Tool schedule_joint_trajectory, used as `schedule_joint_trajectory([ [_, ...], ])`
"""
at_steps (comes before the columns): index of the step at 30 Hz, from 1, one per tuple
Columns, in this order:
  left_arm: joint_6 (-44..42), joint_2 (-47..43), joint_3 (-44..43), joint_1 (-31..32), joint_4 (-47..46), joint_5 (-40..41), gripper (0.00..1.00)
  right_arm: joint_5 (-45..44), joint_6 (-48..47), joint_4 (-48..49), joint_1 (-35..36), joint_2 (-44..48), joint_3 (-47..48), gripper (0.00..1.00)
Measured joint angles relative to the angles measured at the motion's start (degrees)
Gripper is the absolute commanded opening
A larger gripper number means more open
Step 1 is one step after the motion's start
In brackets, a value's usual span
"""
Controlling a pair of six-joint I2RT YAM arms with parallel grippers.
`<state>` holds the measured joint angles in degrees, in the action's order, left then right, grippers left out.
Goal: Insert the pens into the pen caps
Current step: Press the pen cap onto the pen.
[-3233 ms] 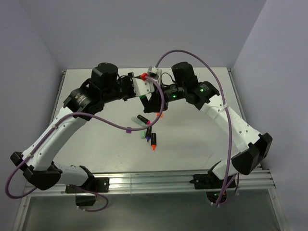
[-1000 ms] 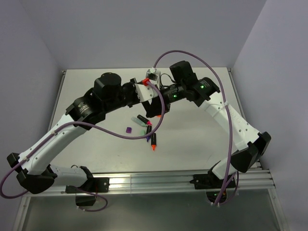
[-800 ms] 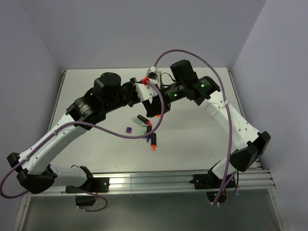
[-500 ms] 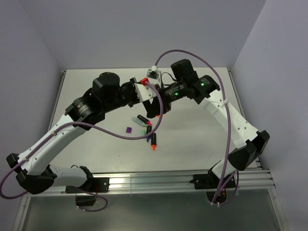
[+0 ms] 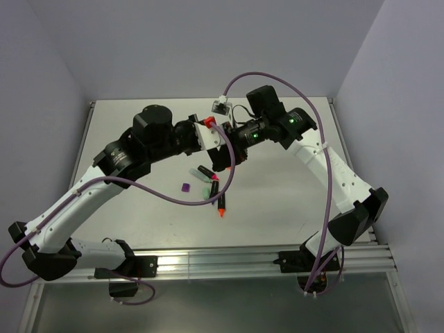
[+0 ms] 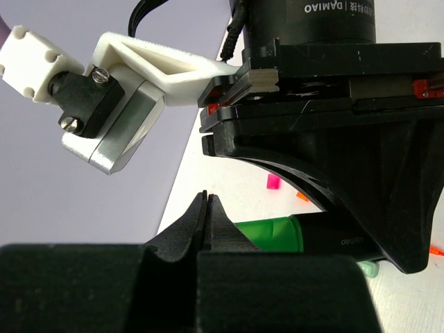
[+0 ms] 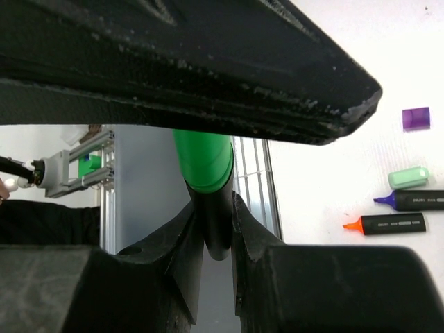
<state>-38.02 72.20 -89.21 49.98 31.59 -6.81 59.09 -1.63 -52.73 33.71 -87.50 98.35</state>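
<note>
My right gripper (image 7: 215, 208) is shut on the black barrel of a pen whose end is green (image 7: 203, 161). That same green-ended pen (image 6: 277, 236) lies just behind my left gripper (image 6: 208, 200), which is shut with nothing between its fingers. In the top view both grippers meet above the table, around the white wrist bracket (image 5: 210, 135). On the table lie an orange pen (image 5: 222, 206), a purple pen (image 7: 409, 201) and a pink-tipped pen (image 5: 207, 172). Loose pen caps: purple (image 5: 185, 187), mint green (image 7: 408, 177), pink (image 6: 273, 182), orange (image 6: 301, 197).
A purple cable (image 5: 173, 198) loops low over the table in front of the pens. The right arm's camera mount (image 6: 104, 125) hangs close to my left gripper. Walls close the table (image 5: 277, 208) on both sides and at the back.
Since the earliest frame both wrists have shifted slightly right and closer together. Over the last second almost nothing moves; the pens and caps on the table stay put.
</note>
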Motion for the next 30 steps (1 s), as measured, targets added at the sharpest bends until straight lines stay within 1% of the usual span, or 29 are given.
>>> schedule_joint_trajectory([
  [4, -0.55, 0.00, 0.72, 0.70, 0.11, 0.09, 0.00, -0.46, -1.42, -2.16, -0.02, -0.07, 0.00, 0.00],
  [11, -0.92, 0.15, 2.19, 2.80, 0.13, 3.04, 0.00, -2.45, -3.19, -6.19, -0.02, -0.42, 0.17, 0.00],
  [22, -0.09, 1.09, 2.62, 3.30, -0.39, 4.85, 0.00, -6.40, -4.26, -10.03, -0.02, -1.14, 2.29, 0.00],
  [30, 0.35, 1.11, 2.08, 3.30, -1.84, 4.85, 0.00, -7.21, -3.63, -11.06, -0.02, -1.38, 4.63, 0.00],
])
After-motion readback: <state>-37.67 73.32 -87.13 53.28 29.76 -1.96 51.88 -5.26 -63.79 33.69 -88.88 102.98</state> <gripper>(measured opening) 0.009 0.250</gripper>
